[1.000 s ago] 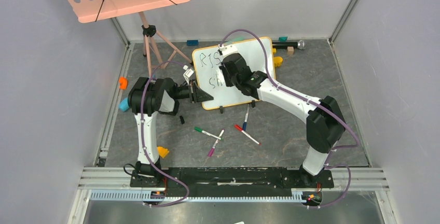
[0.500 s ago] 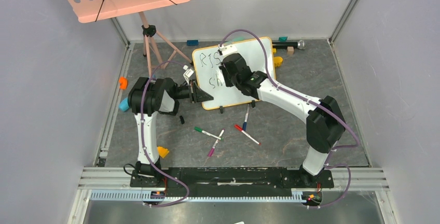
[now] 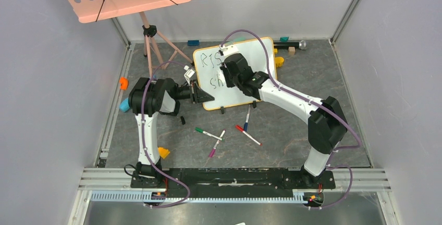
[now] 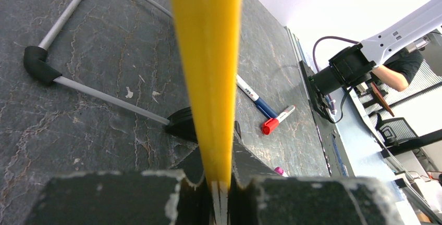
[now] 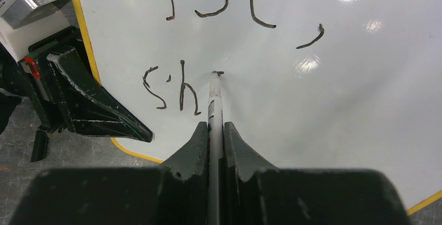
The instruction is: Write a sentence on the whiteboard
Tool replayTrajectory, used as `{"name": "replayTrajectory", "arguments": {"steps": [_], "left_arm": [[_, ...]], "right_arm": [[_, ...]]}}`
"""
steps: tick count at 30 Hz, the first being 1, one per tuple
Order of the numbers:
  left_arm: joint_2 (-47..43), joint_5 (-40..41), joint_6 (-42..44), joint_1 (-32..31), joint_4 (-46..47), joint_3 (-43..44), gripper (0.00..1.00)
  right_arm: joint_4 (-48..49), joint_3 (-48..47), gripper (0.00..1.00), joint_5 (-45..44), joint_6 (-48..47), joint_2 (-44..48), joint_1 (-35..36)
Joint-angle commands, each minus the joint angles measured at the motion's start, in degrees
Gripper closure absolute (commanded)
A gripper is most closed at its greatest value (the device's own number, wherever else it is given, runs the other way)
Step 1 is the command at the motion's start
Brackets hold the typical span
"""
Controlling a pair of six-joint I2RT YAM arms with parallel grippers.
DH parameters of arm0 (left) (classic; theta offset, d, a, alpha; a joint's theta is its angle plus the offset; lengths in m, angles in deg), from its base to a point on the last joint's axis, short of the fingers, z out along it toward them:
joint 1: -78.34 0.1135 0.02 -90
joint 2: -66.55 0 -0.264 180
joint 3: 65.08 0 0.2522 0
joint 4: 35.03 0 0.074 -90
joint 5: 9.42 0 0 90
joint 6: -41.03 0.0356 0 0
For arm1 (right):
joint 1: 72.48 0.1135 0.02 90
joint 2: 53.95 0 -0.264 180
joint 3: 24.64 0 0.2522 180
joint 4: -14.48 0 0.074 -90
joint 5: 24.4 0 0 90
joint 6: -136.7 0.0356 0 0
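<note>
We see the big shiny white board with the thin yellow rim point(image 3: 259, 53) sitting near the far edge of the desk, about in the middle. Our left gripper point(image 3: 202, 95) is squeezed tight on the board's left rim. Our right gripper point(image 5: 215, 131) pinches a thin grey marker pen point(image 5: 214, 102). Its tip touches the board just right of the dark handwritten letters point(image 5: 182, 87) "sh" on the lower line. Loose colourful pens point(image 3: 208, 133) lie between the board and the near edge

Dark handwritten sentence point(image 5: 181, 84) on the whiteboard point(image 5: 339, 105): the upper line, partly cropped, reads roughly "RISE,"; the lower line reads "sh".
</note>
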Motion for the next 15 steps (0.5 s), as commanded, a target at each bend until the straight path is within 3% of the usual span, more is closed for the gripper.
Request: {"name": "replayTrajectory", "arguments": {"steps": [1, 15], "left_arm": [[1.66, -5.62, 3.75, -1.01, 2.97, -1.4, 0.98], [1.67, -5.64, 3.75, -1.03, 2.98, -1.4, 0.98]], "right_arm": [[3.08, 1.23, 1.0, 1.05, -0.03, 3.7, -0.25], [4.58, 4.7, 1.0, 2.13, -0.19, 6.44, -0.31]]}}
